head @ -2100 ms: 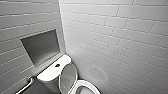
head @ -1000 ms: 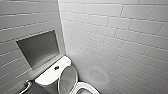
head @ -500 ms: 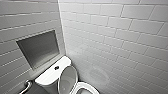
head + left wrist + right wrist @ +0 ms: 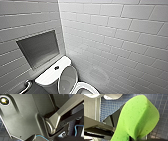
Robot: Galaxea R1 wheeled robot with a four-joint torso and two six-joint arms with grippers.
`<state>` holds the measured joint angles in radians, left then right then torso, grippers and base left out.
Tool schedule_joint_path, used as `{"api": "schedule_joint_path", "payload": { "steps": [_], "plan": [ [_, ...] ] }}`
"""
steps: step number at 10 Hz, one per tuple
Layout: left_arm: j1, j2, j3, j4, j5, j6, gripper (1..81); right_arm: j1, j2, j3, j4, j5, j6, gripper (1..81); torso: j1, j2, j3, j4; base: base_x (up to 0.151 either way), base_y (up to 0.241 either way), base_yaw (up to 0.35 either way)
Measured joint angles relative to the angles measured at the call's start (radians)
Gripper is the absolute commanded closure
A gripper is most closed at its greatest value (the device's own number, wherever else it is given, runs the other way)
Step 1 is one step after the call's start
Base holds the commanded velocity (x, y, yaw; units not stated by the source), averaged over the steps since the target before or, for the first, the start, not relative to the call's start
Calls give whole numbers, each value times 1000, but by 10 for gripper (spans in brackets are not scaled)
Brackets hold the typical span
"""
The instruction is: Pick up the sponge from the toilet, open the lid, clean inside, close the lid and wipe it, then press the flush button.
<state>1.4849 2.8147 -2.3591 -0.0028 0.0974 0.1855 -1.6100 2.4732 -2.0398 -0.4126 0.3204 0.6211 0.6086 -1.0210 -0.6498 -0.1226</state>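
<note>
The toilet (image 4: pixel 48 77) sits at the near edge, in the corner where two white tiled walls (image 4: pixel 120 37) meet. Its lid (image 4: pixel 67 78) stands raised against the tank, and part of the bowl rim (image 4: pixel 86 88) shows just right of it. A small dark flush button (image 4: pixel 56 67) sits on the tank top. A grey recessed niche (image 4: pixel 40 48) is set into the left wall above the tank. A metal rail (image 4: pixel 26 87) curves at the near left.
</note>
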Motion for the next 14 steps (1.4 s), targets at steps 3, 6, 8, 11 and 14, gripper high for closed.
{"api": "schedule_joint_path", "payload": {
  "steps": [3, 6, 8, 11, 14],
  "plan": [
    [0, 20, 10, -13, -7, -2, 10, 24, -20, 64, 16, -134, -12, 811, 0, 0, 0, 0, 0, 0, 0],
    [1, 19, 9, -13, -7, -2, 10, 99, -64, 161, 273, -247, -343, 811, 2, -4, 0, 0, 0, 0, 0],
    [4, 19, 9, -13, -7, -2, 10, 131, -119, 262, 508, -254, -598, 811, 31, -51, 0, 0, 0, 0, 0],
    [9, 20, 9, -13, -8, -2, 10, 280, -197, 380, 600, -235, -663, 811, 100, -162, 0, 0, 0, 0, 0],
    [15, 29, 7, -13, -10, -2, 10, 385, -254, 473, 623, -253, -655, 811, 153, -250, -47, 0, 0, 0, 0]
  ]
}}
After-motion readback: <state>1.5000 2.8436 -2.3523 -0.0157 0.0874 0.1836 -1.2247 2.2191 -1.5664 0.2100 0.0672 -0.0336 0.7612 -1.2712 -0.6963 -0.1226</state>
